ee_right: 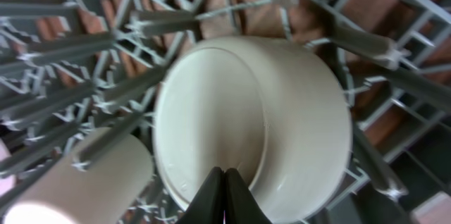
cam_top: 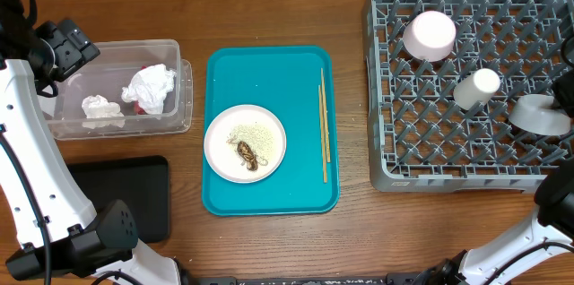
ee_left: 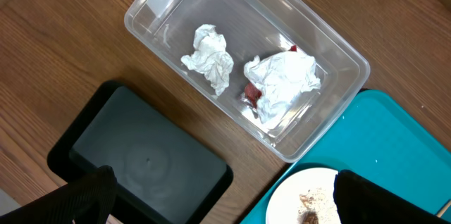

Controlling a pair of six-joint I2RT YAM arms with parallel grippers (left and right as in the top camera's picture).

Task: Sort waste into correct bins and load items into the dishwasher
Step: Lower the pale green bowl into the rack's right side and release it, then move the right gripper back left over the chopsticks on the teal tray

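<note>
Our right gripper (ee_right: 224,196), fingers pressed together, meets the whitish bowl (ee_right: 254,111) tipped sideways in the grey rack (ee_right: 77,90). Pegs crowd it, and the white cup (ee_right: 77,182) is just beside. Our left gripper (ee_left: 224,182) hangs spread above the black tray (ee_left: 141,160) and the clear tub (ee_left: 211,5).

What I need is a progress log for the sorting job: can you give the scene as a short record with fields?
tub: two tissues and a red wrapper inside
black tray: beside the tub
teal tray: plate with rice and a brown scrap; chopsticks to its right
rack: pink bowl, cup, whitish bowl
left gripper: open, above the black tray and tub
right gripper: shut, over the whitish bowl
</note>
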